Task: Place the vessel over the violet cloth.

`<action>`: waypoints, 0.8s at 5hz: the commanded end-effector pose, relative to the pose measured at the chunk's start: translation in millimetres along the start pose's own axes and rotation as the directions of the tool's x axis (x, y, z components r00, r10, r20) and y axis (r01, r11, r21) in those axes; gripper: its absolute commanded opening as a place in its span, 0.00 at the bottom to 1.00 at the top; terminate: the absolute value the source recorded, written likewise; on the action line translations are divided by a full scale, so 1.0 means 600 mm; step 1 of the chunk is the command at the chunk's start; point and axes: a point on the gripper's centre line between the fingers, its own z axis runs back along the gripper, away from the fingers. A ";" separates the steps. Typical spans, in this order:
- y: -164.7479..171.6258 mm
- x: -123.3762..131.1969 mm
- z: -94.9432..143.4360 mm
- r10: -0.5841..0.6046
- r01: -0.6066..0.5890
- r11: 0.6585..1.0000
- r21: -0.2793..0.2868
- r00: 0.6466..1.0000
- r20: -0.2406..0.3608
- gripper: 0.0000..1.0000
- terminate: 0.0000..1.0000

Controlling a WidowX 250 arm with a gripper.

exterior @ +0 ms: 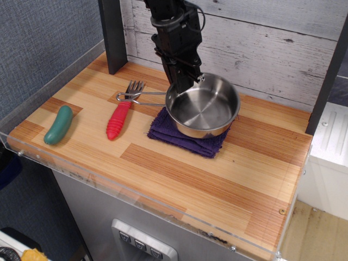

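Observation:
The vessel is a shiny round steel pan with a wire-loop handle pointing left. It sits over the violet cloth, a folded dark purple towel whose front and left edges show beneath it. My gripper comes down from above and is shut on the pan's rear left rim, next to where the handle joins. The fingertips are partly hidden by the rim. I cannot tell whether the pan rests fully on the cloth or hangs just above it.
A fork with a red ribbed handle lies left of the cloth, its tines under the pan's handle. A green cucumber-shaped toy lies further left. A dark post stands at the back left. A clear acrylic lip runs along the table's front edge.

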 end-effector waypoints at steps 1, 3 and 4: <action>0.018 0.012 0.004 0.001 -0.002 0.999 0.032 1.000 0.023 0.00 0.00; 0.024 0.001 -0.007 0.045 -0.046 0.999 -0.007 0.997 -0.062 1.00 0.00; 0.025 -0.002 -0.005 0.054 -0.054 0.999 -0.003 0.996 -0.069 1.00 0.00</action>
